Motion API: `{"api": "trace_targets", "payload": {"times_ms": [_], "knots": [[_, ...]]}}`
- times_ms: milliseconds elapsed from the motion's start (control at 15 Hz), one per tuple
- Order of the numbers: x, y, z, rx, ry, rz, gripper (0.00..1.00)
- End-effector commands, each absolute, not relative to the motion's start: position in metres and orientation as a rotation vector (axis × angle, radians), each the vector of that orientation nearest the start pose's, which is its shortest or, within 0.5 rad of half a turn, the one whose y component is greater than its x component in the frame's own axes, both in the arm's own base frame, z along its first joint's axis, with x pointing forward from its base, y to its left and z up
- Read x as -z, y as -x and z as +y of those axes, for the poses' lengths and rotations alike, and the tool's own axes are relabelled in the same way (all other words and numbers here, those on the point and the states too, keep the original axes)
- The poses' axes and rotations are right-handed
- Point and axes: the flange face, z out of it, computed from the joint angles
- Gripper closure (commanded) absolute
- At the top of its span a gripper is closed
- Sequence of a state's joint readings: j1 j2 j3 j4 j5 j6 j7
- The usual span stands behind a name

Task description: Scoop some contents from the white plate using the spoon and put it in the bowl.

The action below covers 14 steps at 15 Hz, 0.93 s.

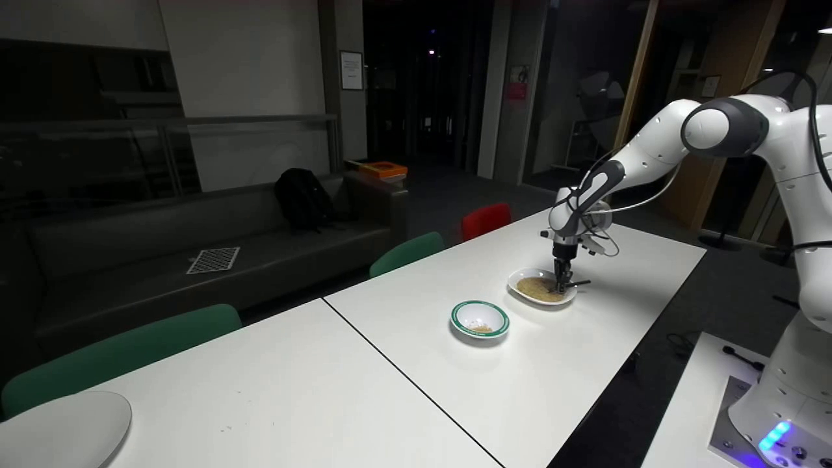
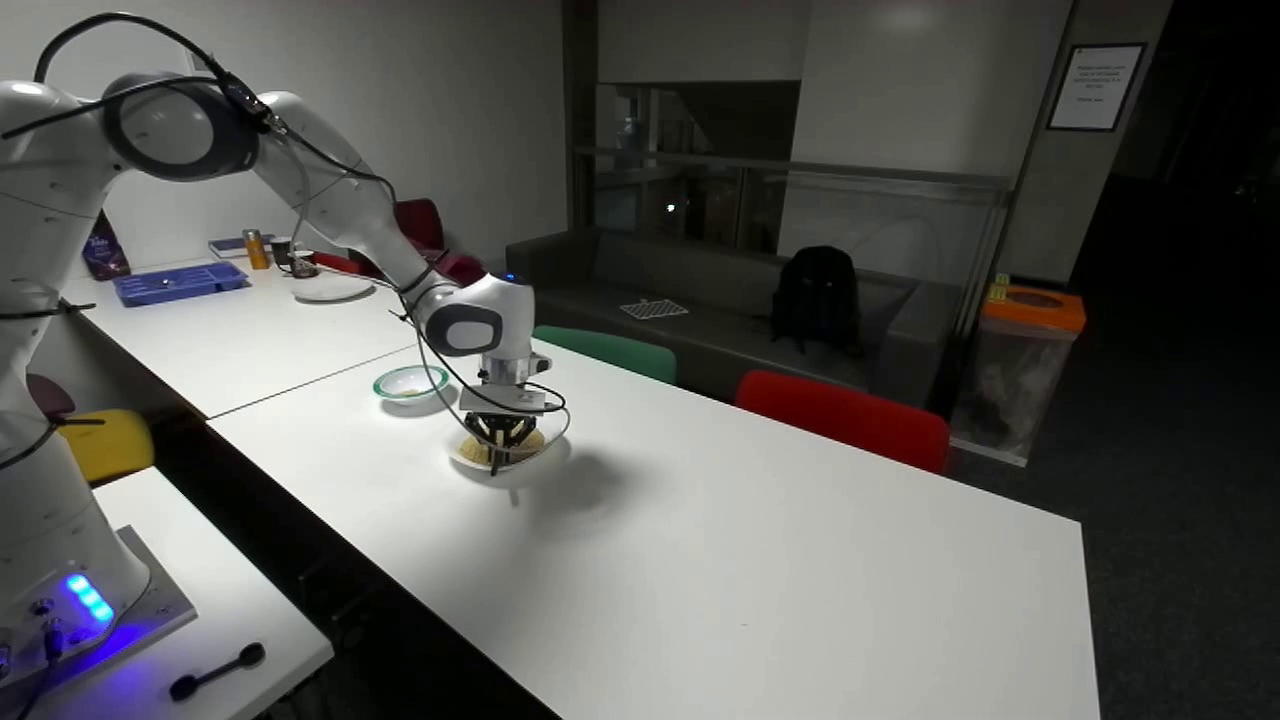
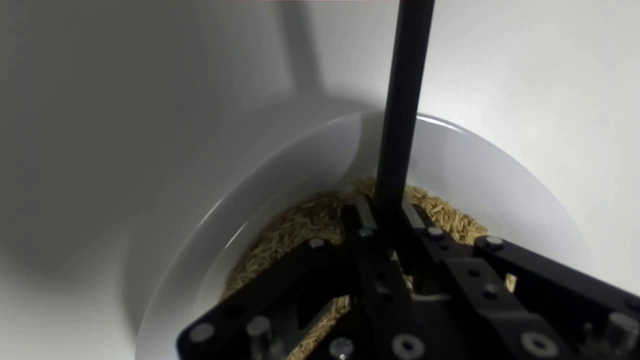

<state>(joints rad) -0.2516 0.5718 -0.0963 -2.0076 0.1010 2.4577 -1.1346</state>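
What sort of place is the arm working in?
Likely an office lounge or shared break area, though not certain: it has a dark sofa, a framed notice and coloured chairs.

The glossy white, rounded arm [image 1: 653, 138] has dark-grey joint rings [image 1: 746, 128], black cables [image 1: 813, 109] and a glowing blue light strip [image 1: 775, 435]; its angular black hand [image 3: 389, 215] bears round silvery screw heads [image 3: 202, 332].

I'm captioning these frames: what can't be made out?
Scoop of the slim black spoon: wrist view, hidden behind the black two-fingered gripper.
Tan grains in the round green-rimmed white bowl: an exterior view, too small to count.
Text on the framed white notice: both exterior views, too small.
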Motion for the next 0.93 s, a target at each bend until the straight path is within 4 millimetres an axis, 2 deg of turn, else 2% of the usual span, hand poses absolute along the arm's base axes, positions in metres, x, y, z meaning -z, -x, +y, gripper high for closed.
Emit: {"api": "trace_targets", "payload": {"times_ms": [0,467,867], "knots": [[-0.175,-0.567,-0.196,-0.145,2.881,-1.069,0.97],[-0.204,-0.586,-0.189,-0.129,2.928,-1.087,0.97],[-0.213,-0.586,-0.188,-0.118,2.925,-1.087,0.97]]}}
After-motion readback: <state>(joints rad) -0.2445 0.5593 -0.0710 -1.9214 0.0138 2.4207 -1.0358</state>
